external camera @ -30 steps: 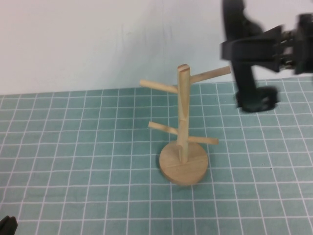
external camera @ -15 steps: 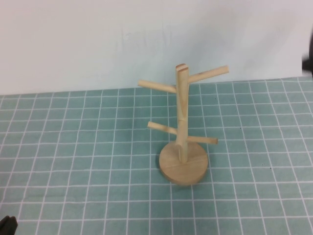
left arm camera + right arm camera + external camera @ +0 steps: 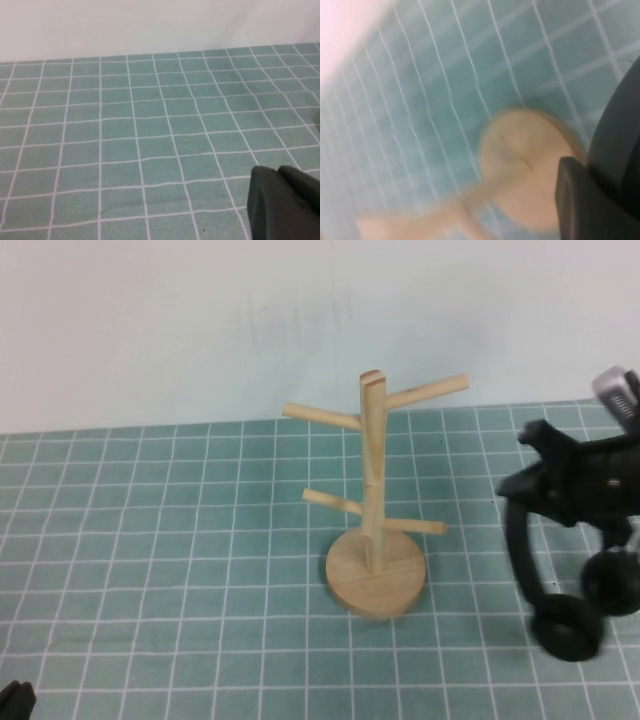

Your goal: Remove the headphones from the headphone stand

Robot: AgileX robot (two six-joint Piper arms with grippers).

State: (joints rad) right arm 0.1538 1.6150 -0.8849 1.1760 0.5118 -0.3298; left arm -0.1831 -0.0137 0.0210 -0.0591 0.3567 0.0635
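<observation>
Clamping closed on the wide curved band of the matte black over-ear headphones, the right gripper hovering at the right edge of the high view, well to the right of the stand and above the table. Hanging below the jaws, the band curving down to two round padded cups, the lower one low over or perhaps touching the green gridded table; impossible to tell which. Standing upright and bare at mid-table, the light wooden tree-shaped headphone stand, all four pegs empty, so judging the removal itself as done and only the setting-down as left. Risking, from here, a slip of the smooth band through the jaws, the cups dangling off to one side and twisting the load. Risking also a hard landing on a cup, or a swing back toward the near peg tipping the stand. Sitting at the near left corner, barely in view, the left gripper, its jaws not shown well enough to judge.
</observation>
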